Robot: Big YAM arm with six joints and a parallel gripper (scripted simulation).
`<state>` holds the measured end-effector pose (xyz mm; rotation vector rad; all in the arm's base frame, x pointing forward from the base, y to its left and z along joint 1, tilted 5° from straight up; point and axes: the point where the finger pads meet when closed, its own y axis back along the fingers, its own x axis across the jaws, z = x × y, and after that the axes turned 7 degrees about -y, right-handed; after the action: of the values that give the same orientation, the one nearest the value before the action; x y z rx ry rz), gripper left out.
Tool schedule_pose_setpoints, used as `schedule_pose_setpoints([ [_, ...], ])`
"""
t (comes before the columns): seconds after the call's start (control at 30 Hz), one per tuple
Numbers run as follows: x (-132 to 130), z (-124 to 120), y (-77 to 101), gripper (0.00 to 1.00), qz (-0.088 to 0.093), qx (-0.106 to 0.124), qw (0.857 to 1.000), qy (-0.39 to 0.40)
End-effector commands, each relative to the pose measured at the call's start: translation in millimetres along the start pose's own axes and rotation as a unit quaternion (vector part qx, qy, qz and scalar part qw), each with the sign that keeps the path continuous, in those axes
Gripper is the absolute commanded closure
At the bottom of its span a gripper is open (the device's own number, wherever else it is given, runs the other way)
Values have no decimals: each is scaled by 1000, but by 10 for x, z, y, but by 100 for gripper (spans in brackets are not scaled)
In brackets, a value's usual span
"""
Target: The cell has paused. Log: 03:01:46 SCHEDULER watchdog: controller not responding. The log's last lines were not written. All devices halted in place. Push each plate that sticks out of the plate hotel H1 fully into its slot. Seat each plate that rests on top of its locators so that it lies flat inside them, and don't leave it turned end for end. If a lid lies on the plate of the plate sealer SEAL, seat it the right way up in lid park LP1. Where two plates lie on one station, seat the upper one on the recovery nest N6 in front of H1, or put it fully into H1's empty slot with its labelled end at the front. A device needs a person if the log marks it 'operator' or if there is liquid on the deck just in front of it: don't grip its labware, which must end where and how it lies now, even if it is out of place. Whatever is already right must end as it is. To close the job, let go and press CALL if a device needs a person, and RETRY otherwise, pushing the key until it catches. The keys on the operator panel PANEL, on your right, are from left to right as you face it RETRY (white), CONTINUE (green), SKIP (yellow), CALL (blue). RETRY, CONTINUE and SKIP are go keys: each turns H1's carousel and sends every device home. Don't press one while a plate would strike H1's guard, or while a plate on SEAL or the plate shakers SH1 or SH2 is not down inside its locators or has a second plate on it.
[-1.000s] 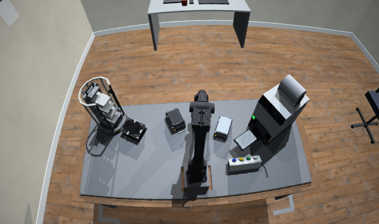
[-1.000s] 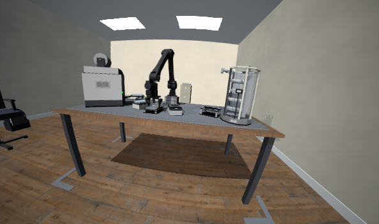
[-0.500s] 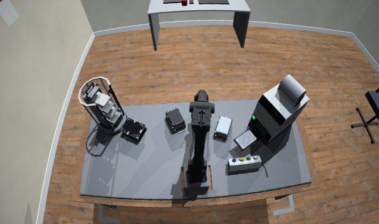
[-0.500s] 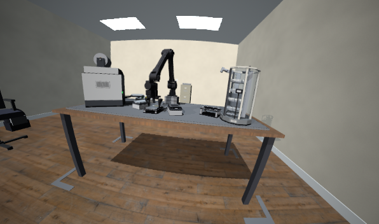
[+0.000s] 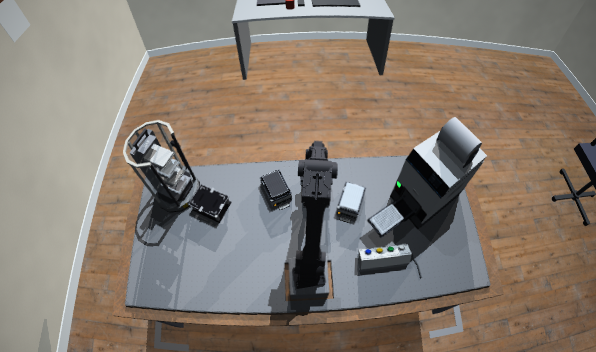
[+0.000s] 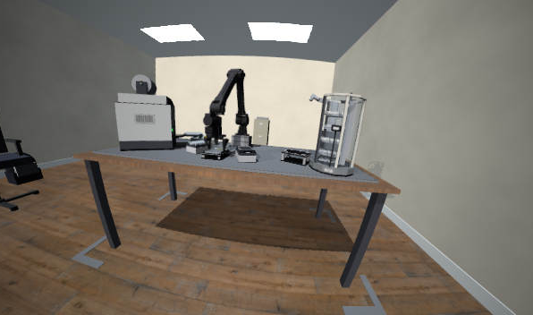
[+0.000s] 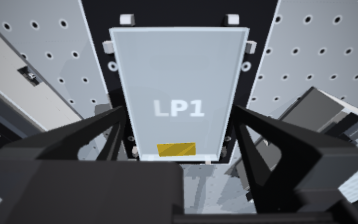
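Lid park LP1's flat, translucent grey lid [image 7: 177,90] with a yellow tag lies square between the white locator pegs on the grey perforated desk [image 5: 226,260], and the black parallel gripper [image 7: 177,135] hangs released over it, fingers spread to either side, holding nothing. That step looks finished; the glass-walled plate hotel [image 5: 147,126], both shaker plates and the blue CALL or white RETRY key look left to do. Hotel slots are too small to read, and I cannot make out any liquid on the desk.

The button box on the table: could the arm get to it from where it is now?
Probably yes. The button box sits close beside the arm's base, nothing stands between them, and the open hand holds nothing.
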<state>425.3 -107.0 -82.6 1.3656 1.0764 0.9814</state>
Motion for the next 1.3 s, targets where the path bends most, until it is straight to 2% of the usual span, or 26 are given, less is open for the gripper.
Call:
schedule_pose_setpoints([
  [0.0, -78, 5, -92, 0, 0, 2, 1000, -2],
  [0.03, -80, 15, -8, 0, 0, 4, 1000, -2],
  [0.07, -83, 115, 185, 0, 0, -15, 1000, -2],
  [0.13, -85, 226, 304, 0, 0, -27, 1000, -3],
  [0.33, -85, 233, 478, 0, 0, -28, 1000, -4],
  [0.4, -85, 233, 478, 0, 0, -28, 1000, -4],
  [0.43, -82, 180, 338, 0, 0, -10, 1000, -4],
  [0.5, -85, 215, 551, 0, 0, -27, 1000, -4],
  [0.53, -84, 163, 546, 0, 0, -21, 1000, -4],
  [0.6, -85, 231, 646, 0, 0, -29, 1000, -5],
  [0.73, -85, 230, 718, 0, 0, -29, 1000, -5],
  [0.77, -82, 195, 586, 0, 0, -14, 1000, -5],
  [0.87, -79, 19, 443, 0, 0, 7, 1000, -5],
  [1.03, -79, 18, 442, 0, 0, 7, 1000, -5],
  [1.07, 37, 202, 570, 0, 0, -10, 1000, -3],
  [1.13, 39, 248, 805, 0, 0, -30, 1000, -3],
  [1.27, 45, 246, 918, 0, 0, -30, 1000, -3],
])
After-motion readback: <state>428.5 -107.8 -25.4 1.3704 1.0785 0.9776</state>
